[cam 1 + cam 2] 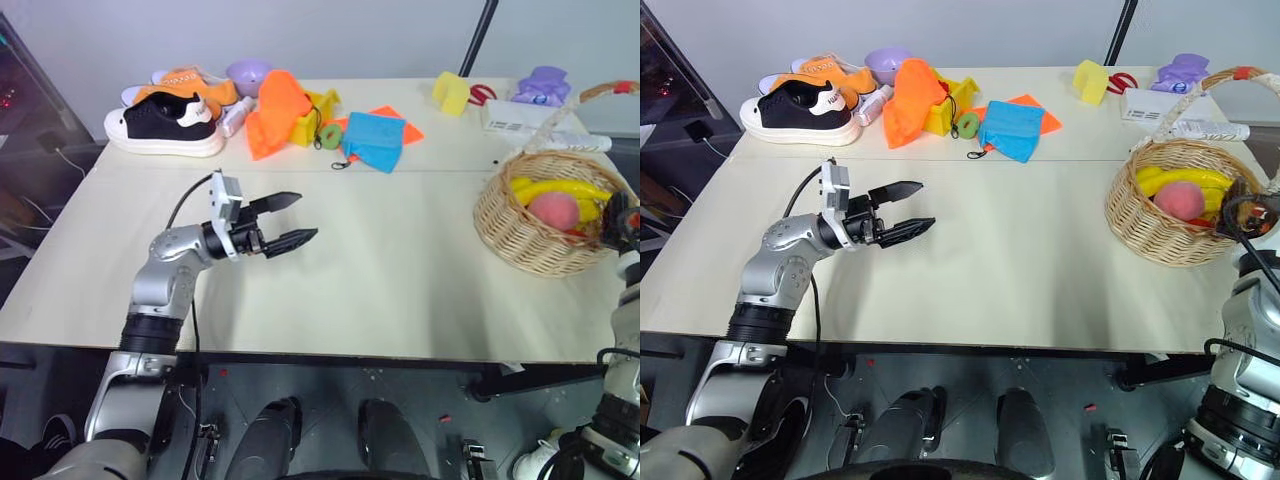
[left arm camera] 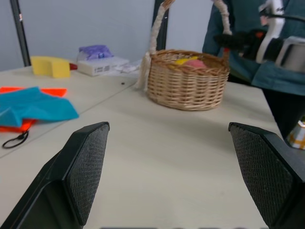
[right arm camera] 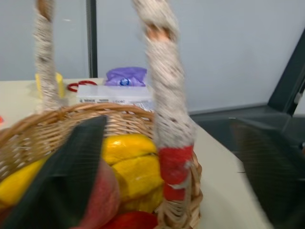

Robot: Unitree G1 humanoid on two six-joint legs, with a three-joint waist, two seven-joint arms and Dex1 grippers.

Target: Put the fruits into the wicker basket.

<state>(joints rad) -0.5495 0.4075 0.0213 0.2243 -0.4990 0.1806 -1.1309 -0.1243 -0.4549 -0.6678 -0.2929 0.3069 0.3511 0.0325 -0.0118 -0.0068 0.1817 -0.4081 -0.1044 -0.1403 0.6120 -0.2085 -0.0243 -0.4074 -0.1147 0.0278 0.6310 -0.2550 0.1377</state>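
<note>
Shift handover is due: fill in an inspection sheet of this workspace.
Surface: pale table, bare in the middle.
Job's things: wicker basket at the right edge holds a banana, a peach and red pieces; no fruit left on the table.
Clutter: black shoe, orange shoe, purple bowl, orange cloth, blue cloth, yellow block, white box.
Grippers: left claw open over bare table; right claw open at the basket, holding nothing.
Cables: black cable along the left arm.
Surroundings: grey wall, dark pole.

Bare table (image 1: pixel 400 260) between left end effector (image 1: pixel 290 222) and basket (image 1: pixel 520 235)
</note>
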